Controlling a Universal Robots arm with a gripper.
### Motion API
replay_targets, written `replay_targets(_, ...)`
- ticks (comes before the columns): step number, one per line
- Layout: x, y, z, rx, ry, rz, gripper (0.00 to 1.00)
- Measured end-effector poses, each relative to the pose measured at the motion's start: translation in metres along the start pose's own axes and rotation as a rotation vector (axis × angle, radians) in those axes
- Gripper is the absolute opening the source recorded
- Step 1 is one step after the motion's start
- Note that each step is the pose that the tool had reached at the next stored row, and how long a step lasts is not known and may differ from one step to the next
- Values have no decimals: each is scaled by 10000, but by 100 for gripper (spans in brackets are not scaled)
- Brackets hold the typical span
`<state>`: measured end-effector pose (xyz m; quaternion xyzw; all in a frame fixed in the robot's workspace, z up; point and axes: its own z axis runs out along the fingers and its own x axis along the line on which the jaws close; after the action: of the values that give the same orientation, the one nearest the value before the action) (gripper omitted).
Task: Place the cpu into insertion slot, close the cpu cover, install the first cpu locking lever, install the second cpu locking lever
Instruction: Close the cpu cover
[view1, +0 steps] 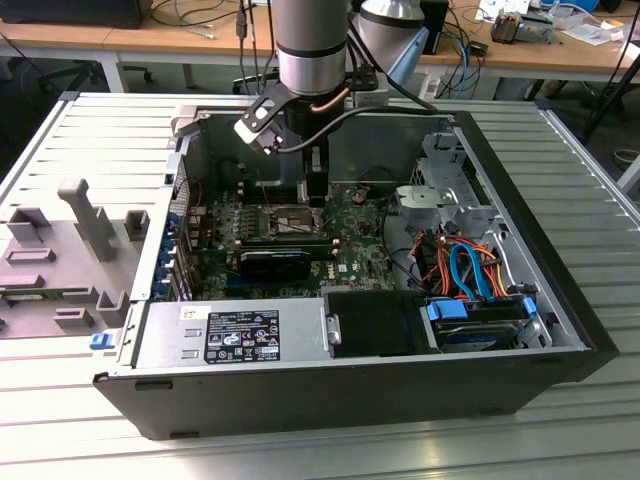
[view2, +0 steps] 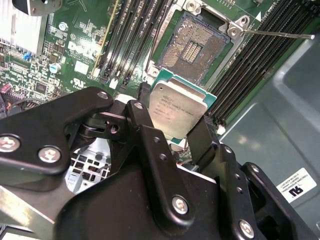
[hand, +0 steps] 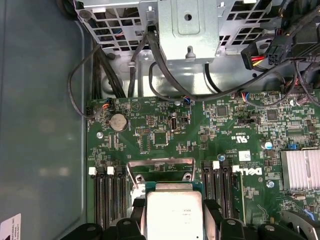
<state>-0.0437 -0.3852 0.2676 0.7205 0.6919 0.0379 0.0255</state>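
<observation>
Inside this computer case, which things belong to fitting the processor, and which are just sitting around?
Belongs to the job:
the cpu, gripped by the gripper
the insertion slot, bare
the cpu cover, swung up
a locking lever, released

Just there:
memory slots
coin battery
drive cage
heatsink
power supply

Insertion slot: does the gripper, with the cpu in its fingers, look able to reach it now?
Probably yes. The gripper holds the cpu just off the slot, whose pin field lies uncovered, with nothing between them in the second wrist view.
</observation>
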Motion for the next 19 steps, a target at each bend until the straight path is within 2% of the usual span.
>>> replay_targets(19,-2,-42,3,-1,1,-1,55)
